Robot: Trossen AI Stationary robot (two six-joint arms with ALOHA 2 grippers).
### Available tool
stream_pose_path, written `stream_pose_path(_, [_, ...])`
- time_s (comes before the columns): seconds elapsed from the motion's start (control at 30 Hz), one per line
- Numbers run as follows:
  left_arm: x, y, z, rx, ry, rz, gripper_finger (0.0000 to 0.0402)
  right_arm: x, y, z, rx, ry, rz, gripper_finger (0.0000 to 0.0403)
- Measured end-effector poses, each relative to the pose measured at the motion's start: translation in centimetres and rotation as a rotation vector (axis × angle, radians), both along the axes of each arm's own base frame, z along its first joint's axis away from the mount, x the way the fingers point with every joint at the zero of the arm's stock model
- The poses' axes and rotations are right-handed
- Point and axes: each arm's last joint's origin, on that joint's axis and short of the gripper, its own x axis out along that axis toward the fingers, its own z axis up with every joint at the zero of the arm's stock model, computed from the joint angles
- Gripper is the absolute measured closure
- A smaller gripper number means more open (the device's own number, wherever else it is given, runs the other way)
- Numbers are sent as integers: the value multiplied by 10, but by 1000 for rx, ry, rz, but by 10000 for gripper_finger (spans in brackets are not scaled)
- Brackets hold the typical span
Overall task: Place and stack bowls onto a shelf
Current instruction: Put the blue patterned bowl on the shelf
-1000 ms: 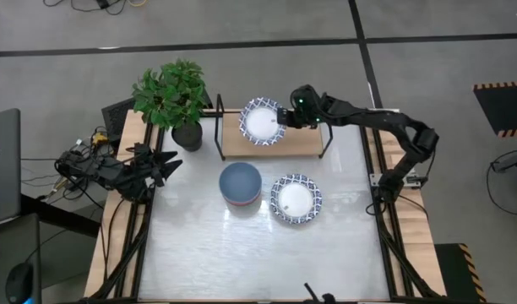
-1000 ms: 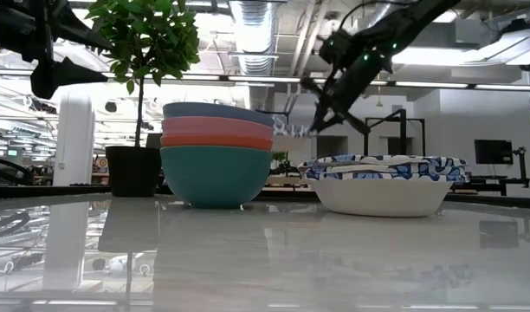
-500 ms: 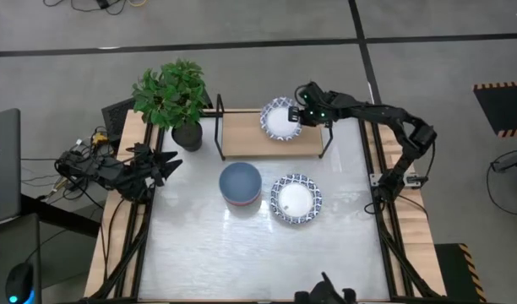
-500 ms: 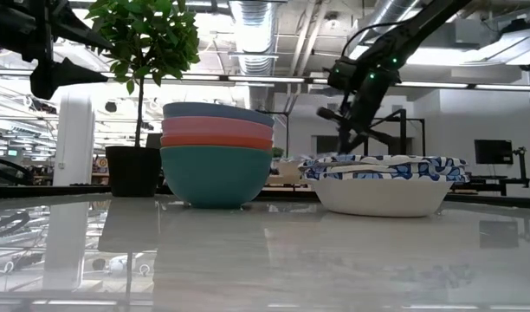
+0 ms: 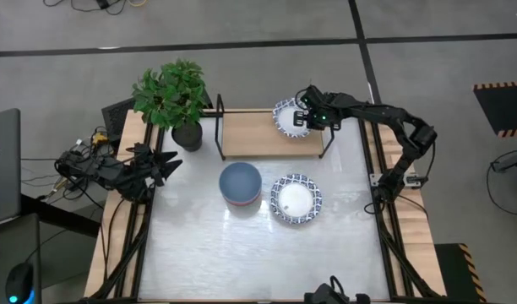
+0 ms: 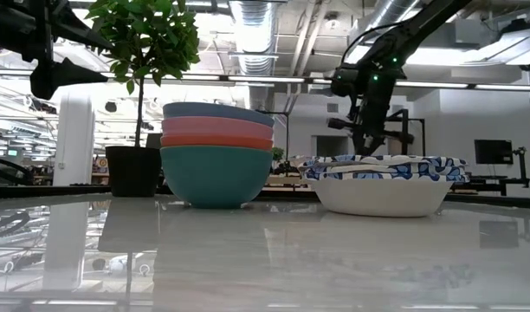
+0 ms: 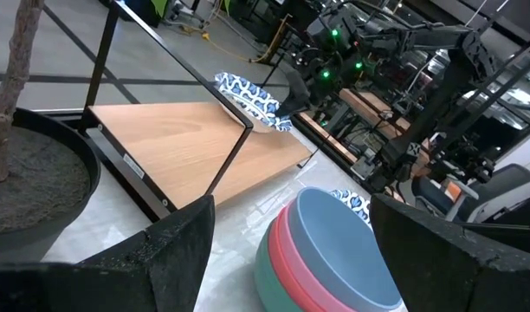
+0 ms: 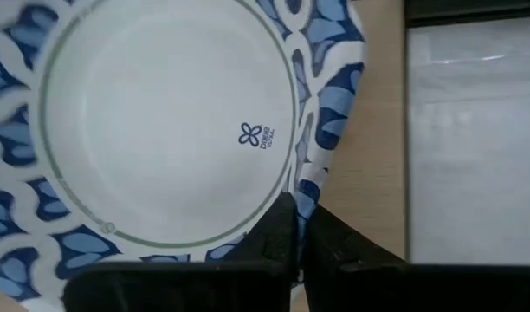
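My right gripper (image 5: 303, 120) is shut on a white bowl with a blue patterned rim (image 5: 287, 118), over the right end of the wooden shelf (image 5: 250, 137). In the left wrist view this bowl (image 7: 250, 98) is tilted just above the plank (image 7: 187, 147). A stack of blue, red and teal bowls (image 5: 240, 184) stands on the table in front of the shelf. Beside it sits another white patterned bowl (image 5: 296, 199). My left gripper (image 5: 164, 163) waits open at the table's left edge. My right gripper pinches the bowl's patterned rim (image 8: 310, 192) between its two fingers (image 8: 278, 232), on the bowl's right side. The fingers slant steeply down, coming from the table's right. The bowl is tilted, and I cannot tell whether its lower edge (image 7: 274, 126) touches the plank.
A potted plant (image 5: 172, 95) stands at the far left, next to the shelf's left wire frame (image 5: 220, 127). The shelf's right wire frame (image 5: 328, 135) is close to my right gripper. Bare tabletop (image 5: 242, 253) lies toward the near edge.
My right gripper has carried the patterned bowl from the shelf's middle toward its right end, sinking and tipping to point more steeply down. The bowl has come lower over the plank. The other bowls have stayed put.
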Motion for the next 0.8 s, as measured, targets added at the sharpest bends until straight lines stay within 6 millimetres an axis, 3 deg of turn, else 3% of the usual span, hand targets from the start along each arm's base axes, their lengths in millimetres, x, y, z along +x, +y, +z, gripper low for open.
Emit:
stream_pose_path(0.27, [0, 0, 0, 0, 0, 0, 109, 1, 1, 0, -9, 20, 37, 347])
stream_pose_path(0.67, [0, 0, 0, 2, 4, 0, 109, 6, 6, -1, 44, -26, 163, 200])
stream_pose_path(0.8, [0, 0, -2, 8, 24, -1, 109, 8, 9, -1, 72, -50, 219, 171])
